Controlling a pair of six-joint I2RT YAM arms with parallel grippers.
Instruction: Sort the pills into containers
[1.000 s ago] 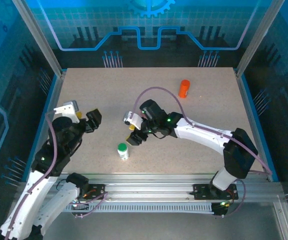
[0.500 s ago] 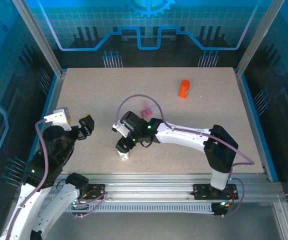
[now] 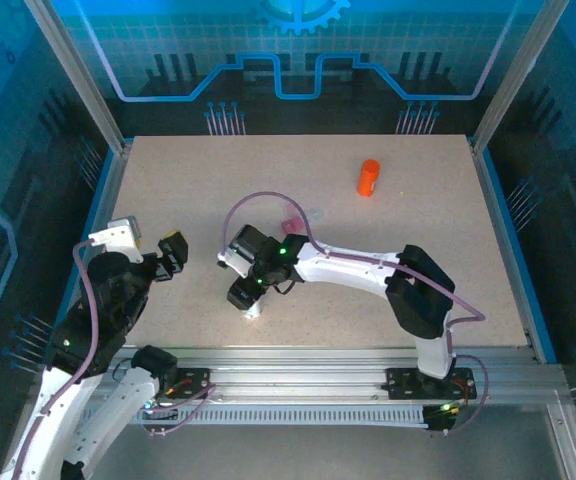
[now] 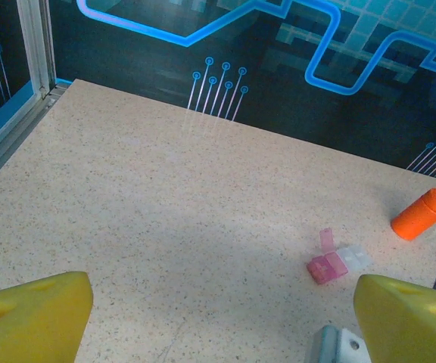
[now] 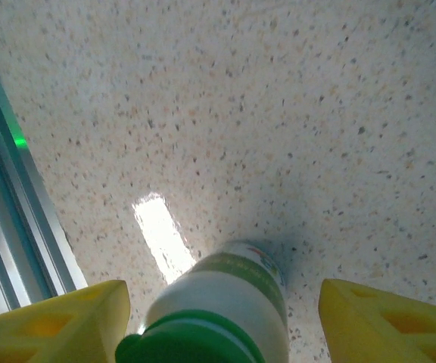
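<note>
**Ana:** Since a second ago the right hand (image 3: 245, 297) has swung left and toward the near edge. The left hand (image 3: 173, 250) has pulled back toward the left border.

**Ben:** How do they stand?

**Ana:** Right one is spread. Its yellow fingers (image 5: 59, 321) straddle the white bottle (image 5: 229, 291), which has a green cap, and there is a clear gap on one side. Left one is spread wide with nothing between.

**Ben:** Where is that bottle?

**Ana:** It stands close to the near edge of the desk (image 3: 418, 250), with the metal rail (image 5: 10, 227) just beside it.

**Ben:** And the others?

**Ana:** The pink vial (image 4: 328, 265) lies mid-desk, just behind the right arm. The orange bottle (image 3: 368, 177) is near the far right corner, well apart.

**Ben:** Free room?

**Ana:** There is bare surface across the far left, and along the right half in front of the orange bottle.
</note>
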